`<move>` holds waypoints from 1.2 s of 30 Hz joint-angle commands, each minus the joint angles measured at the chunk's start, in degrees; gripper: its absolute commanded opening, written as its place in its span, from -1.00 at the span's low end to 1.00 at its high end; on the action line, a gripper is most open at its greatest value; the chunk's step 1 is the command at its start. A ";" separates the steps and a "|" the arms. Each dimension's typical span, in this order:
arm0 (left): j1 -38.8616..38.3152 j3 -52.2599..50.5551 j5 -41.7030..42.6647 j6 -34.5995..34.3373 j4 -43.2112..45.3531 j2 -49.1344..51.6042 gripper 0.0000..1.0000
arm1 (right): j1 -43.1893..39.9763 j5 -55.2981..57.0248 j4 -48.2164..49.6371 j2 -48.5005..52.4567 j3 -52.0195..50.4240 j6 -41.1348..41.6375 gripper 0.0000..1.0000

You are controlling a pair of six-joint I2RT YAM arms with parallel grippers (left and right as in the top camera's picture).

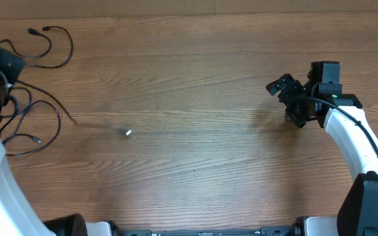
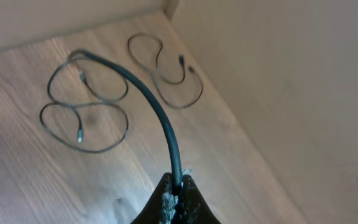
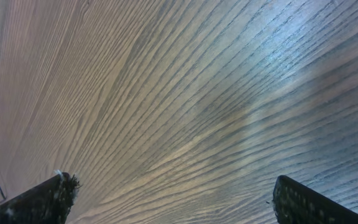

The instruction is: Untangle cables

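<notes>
Left tool [image 2: 178, 185] is clenching one cable [image 2: 156, 106] above the worktop [image 2: 30, 180]; right tool [image 3: 176, 193] is hanging released. Drawing it slowly away from the loops [image 2: 82, 106] is looking wisest.

Passage: bare table [image 1: 195, 170] across the centre and bottom of the overhead frame, yours to cross. Obstacles: cables [image 1: 71, 46] looped upper left and left edge; right gripper [image 1: 284, 101] upper right.
</notes>
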 commanded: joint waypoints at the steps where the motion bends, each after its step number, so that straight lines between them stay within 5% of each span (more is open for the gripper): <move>1: 0.33 0.02 0.59 2.25 4.26 -4.07 -0.92 | -0.07 0.61 0.28 0.04 1.27 -0.20 1.00; 8: 0.33 0.02 -4.42 -0.22 8.52 -9.31 -0.91 | -0.07 0.59 0.28 0.04 1.27 -0.20 0.99; 16: 0.33 0.02 -23.74 -22.08 -2.14 -11.50 -0.91 | -0.07 0.59 0.28 0.04 1.27 -0.20 1.00; 21: 0.44 -0.11 -29.20 -20.79 -4.35 -9.97 -0.91 | -0.07 0.59 0.31 0.04 1.27 -0.20 1.00; 31: 12.04 -0.11 -28.61 -21.33 -4.35 -5.51 -0.92 | -0.07 0.59 0.31 0.04 1.27 -0.20 1.00; 36: 24.79 -0.42 -18.14 -19.91 -4.35 -1.90 -0.91 | -0.07 0.59 0.31 0.04 1.27 -0.20 1.00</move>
